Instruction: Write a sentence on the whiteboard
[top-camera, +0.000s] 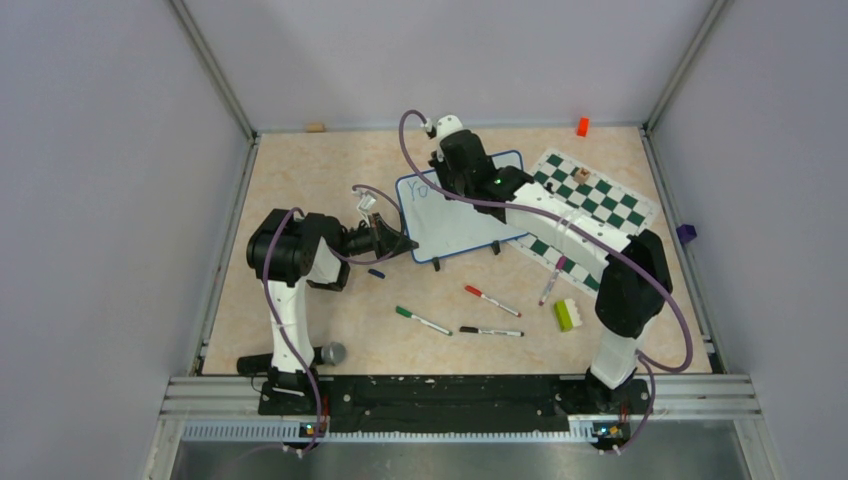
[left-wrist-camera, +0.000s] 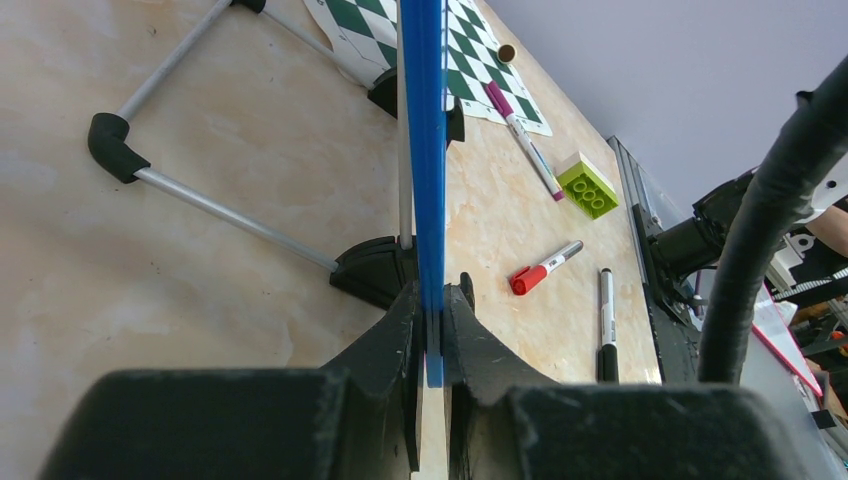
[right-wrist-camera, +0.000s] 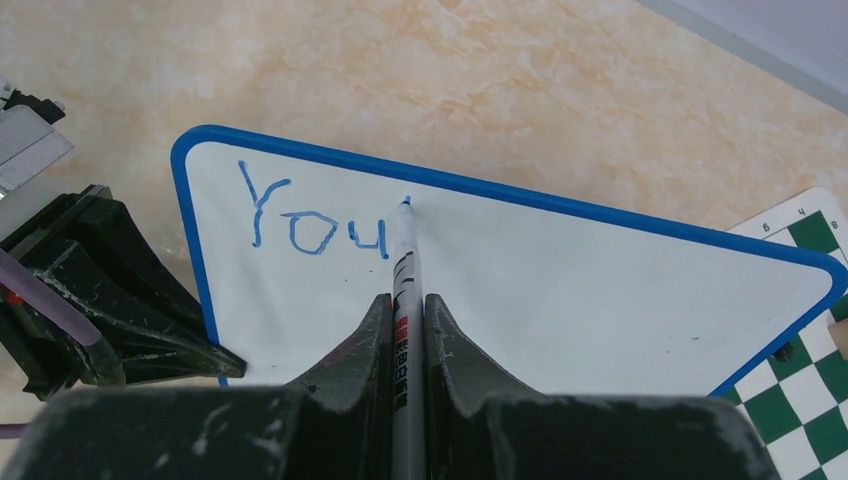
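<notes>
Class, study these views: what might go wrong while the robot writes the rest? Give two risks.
1. The left gripper pinches only the thin blue edge of the whiteboard; pen pressure may twist the board or make it slip.
2. The right gripper holds the marker close beside the sentence, which reads only "You"; the fresh ink might smear if the fingers brush it.

Propped blue-framed whiteboard — blue "You" top-left
</notes>
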